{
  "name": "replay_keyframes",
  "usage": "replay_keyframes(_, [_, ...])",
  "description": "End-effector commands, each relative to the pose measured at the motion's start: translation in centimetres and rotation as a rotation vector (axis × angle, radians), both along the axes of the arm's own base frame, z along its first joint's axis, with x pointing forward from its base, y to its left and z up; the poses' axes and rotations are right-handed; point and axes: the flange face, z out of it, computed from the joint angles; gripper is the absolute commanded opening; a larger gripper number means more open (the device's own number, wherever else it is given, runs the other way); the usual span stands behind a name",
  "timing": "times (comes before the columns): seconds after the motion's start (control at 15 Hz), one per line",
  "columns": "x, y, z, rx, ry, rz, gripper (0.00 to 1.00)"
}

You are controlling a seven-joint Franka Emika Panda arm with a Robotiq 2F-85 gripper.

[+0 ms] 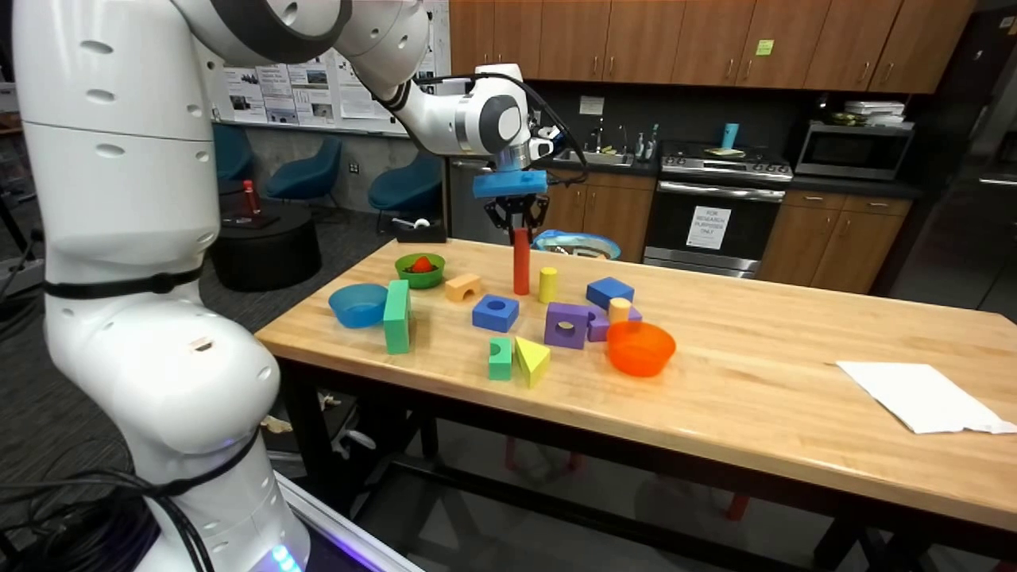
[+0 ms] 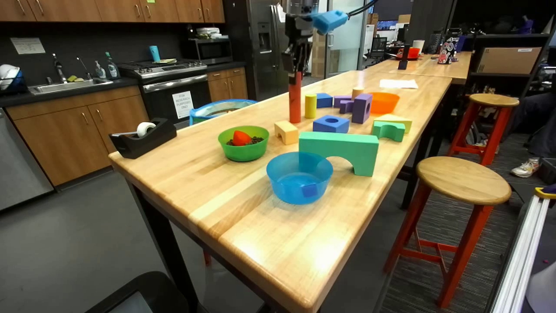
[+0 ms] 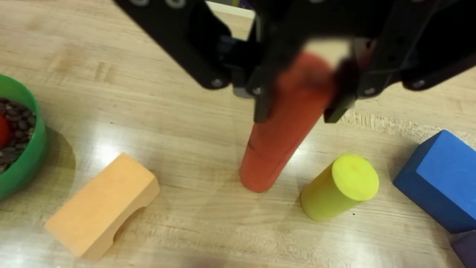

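A tall red cylinder stands upright on the wooden table in both exterior views. My gripper has come down over its top end from above. The dark fingers lie against opposite sides of the red cylinder, so the jaws look shut on it; its upper end is blurred. Just beside it stands a short yellow cylinder. An orange arch block lies on the opposite side in the wrist view. Blue block is farther off, past the yellow cylinder.
A green bowl with dark bits and a red piece, a blue bowl and an orange bowl share the table. A tall green arch block, a holed blue block and purple blocks stand nearby. Tape dispenser sits at one corner.
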Motion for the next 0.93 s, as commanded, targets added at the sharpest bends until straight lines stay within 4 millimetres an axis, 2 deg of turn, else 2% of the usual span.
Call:
replay_keyframes(0.0, [-0.3, -0.2, 0.8, 0.016, 0.022, -0.002, 0.15])
replay_keyframes(0.2, [-1.3, 0.2, 1.8, 0.039, 0.049, 0.001, 0.15])
replay_keyframes(0.4, [-3.0, 0.8, 3.6, 0.029, 0.042, 0.019, 0.15])
replay_keyframes(0.87, [-8.1, 1.0, 7.9, -0.008, -0.019, 0.080, 0.15])
